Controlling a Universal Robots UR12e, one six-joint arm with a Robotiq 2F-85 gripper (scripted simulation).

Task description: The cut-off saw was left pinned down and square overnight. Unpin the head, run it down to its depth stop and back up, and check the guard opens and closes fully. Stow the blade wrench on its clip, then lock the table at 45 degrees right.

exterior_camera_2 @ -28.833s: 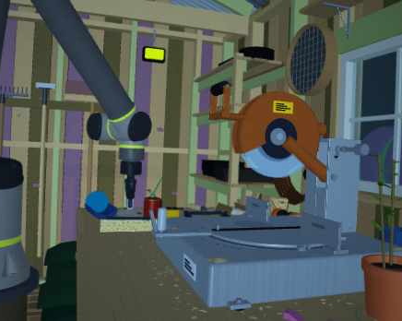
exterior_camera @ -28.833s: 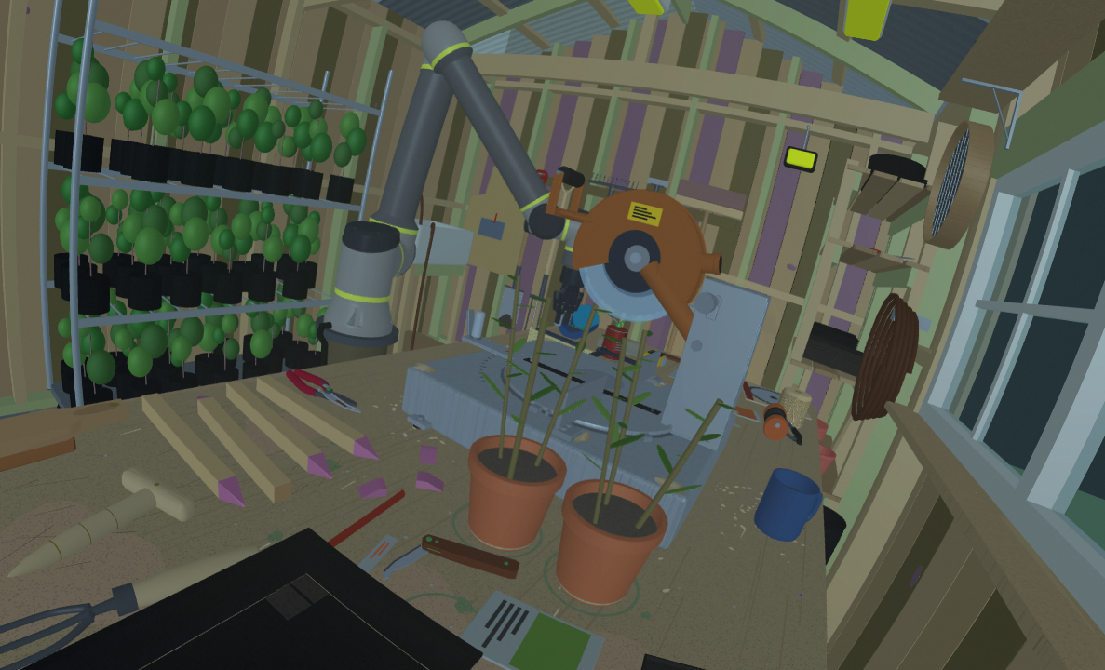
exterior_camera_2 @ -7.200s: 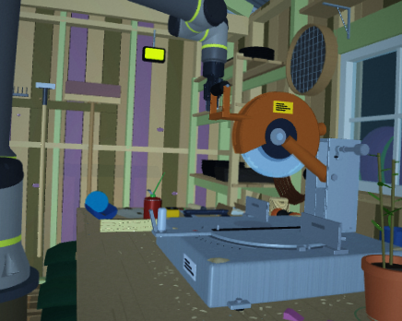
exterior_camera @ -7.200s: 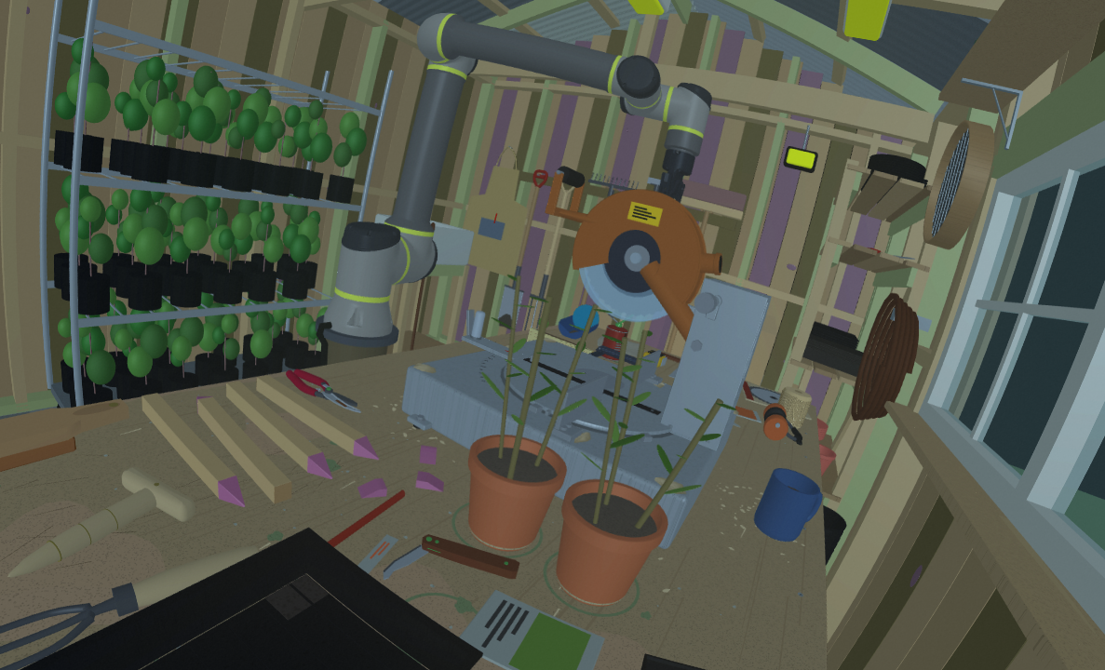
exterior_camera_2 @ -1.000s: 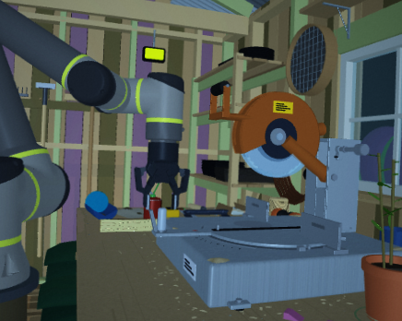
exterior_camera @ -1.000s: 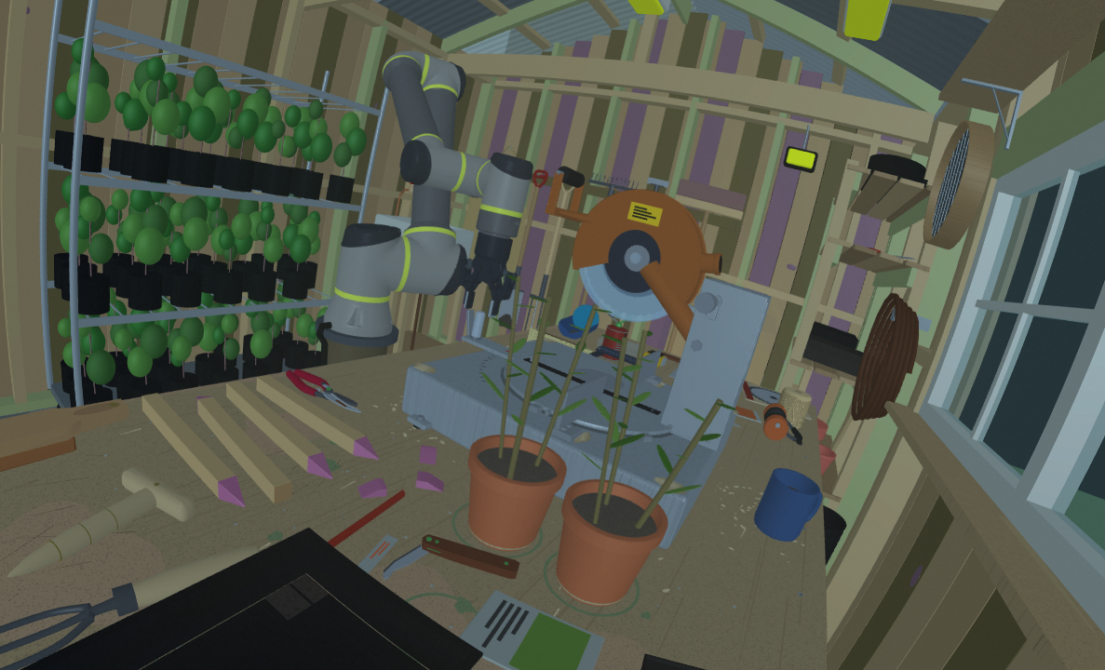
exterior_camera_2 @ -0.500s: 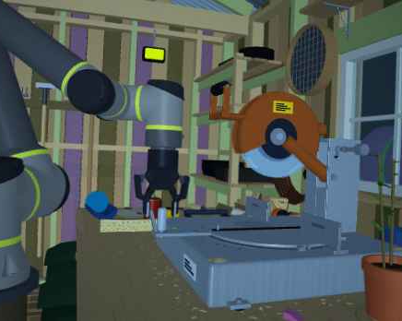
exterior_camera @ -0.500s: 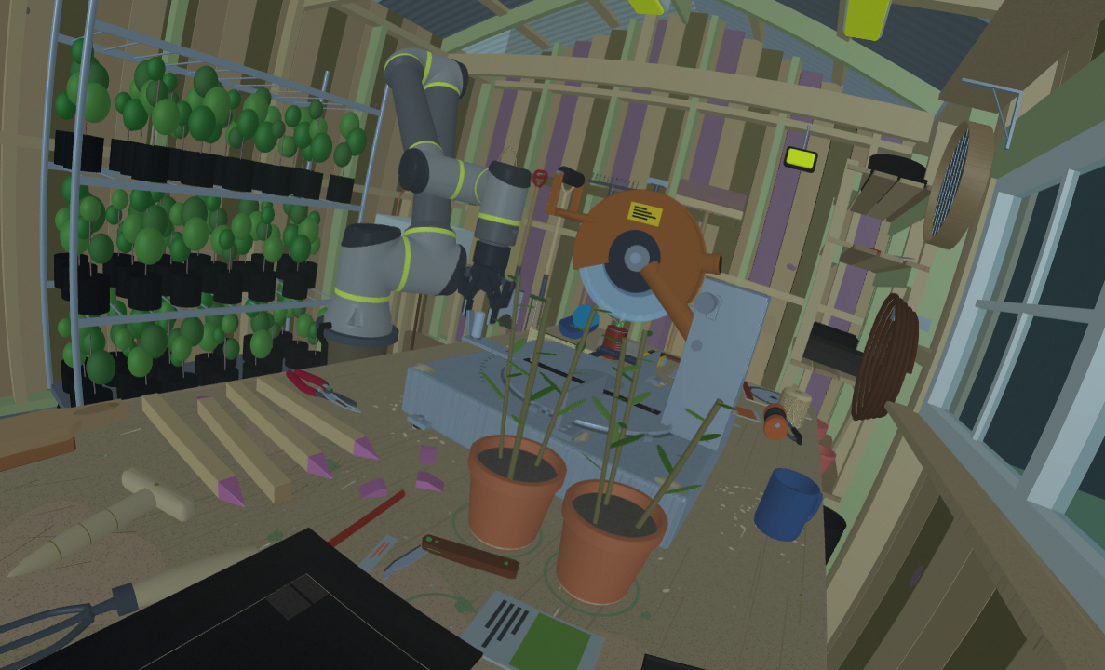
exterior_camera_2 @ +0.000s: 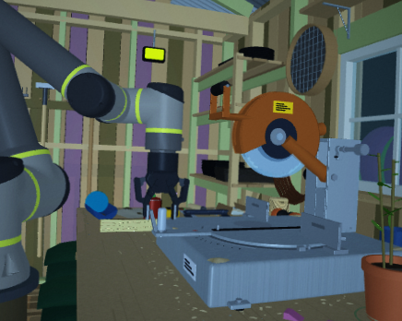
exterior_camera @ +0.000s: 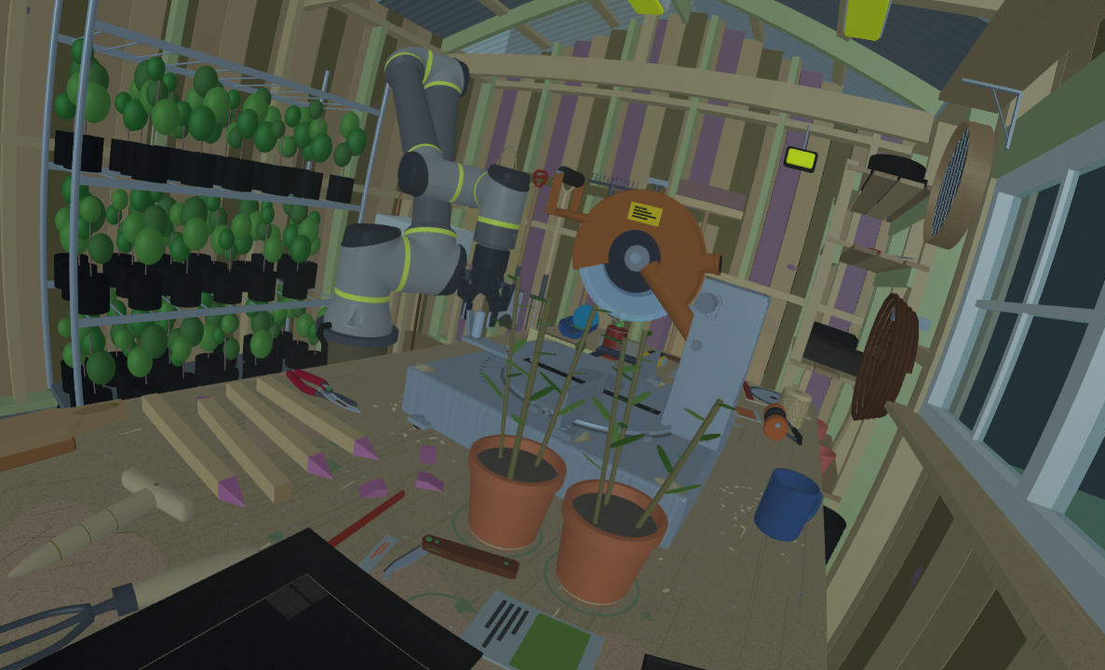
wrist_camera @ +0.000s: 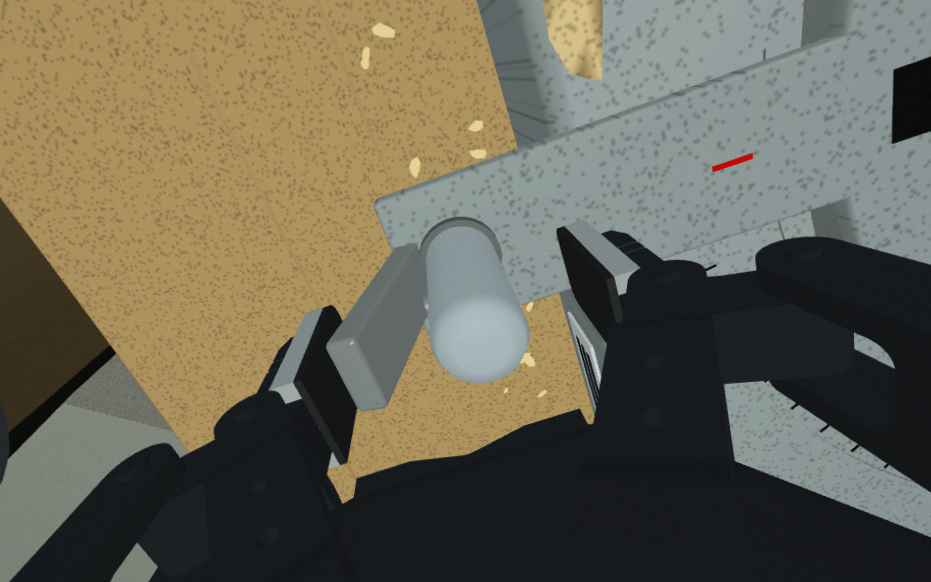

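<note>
My gripper (wrist_camera: 480, 304) (exterior_camera_2: 161, 208) (exterior_camera: 484, 310) is open and holds nothing. It points down over the pale grey cylindrical knob (wrist_camera: 470, 304) (exterior_camera_2: 162, 219) that stands at the end of the saw table's arm (wrist_camera: 621, 188), with one finger on each side of the knob. A red mark (wrist_camera: 732, 163) sits on the arm. The saw head (exterior_camera: 639, 250) (exterior_camera_2: 276, 136) is raised, an orange housing with the pale blue guard (exterior_camera_2: 269, 162) covering the lower blade. The grey turntable (exterior_camera_2: 268, 235) and base (exterior_camera: 539, 400) lie beneath it. I do not see the blade wrench clearly.
Two terracotta pots with bamboo (exterior_camera: 513, 487) (exterior_camera: 610, 537) stand in front of the saw. A blue mug (exterior_camera: 786, 503) sits to the right. Wooden stakes (exterior_camera: 248, 433) and red pliers (exterior_camera: 319, 387) lie on the bench's left. A sponge (exterior_camera_2: 124, 225) and blue cap (exterior_camera_2: 99, 204) lie behind the gripper.
</note>
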